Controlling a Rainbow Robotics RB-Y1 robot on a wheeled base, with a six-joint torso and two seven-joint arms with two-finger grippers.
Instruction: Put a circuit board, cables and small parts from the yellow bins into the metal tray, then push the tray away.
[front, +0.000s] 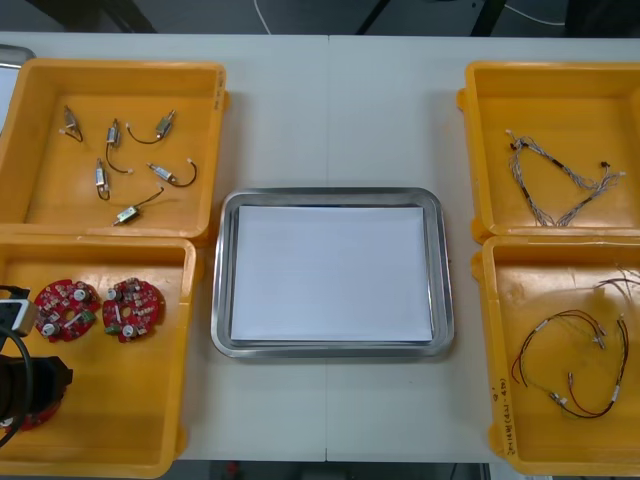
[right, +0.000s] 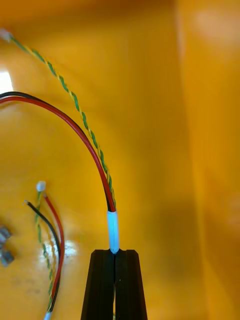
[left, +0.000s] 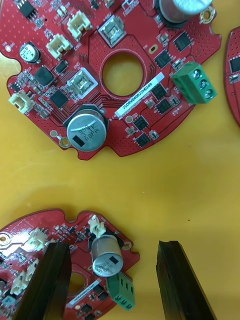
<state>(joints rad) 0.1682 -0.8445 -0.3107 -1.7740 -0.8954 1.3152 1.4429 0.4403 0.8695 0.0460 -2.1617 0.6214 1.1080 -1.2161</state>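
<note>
A round red circuit board (left: 45, 235) is partly straddled by the released left gripper (left: 111, 244) in the glossy yellow plastic bin (front: 100, 420) at the near-left corner of the bench (front: 330, 110); a red, black and yellow cable (right: 85, 145) is clenched at its white sleeve (right: 113, 230) by the right gripper (right: 114, 251)

The left arm (front: 20, 390) covers most of one circuit board (front: 40, 413) in the near-left yellow bin (front: 110, 440); the right tool (right: 114, 251) hides the cable (right: 113, 231) end.
</note>
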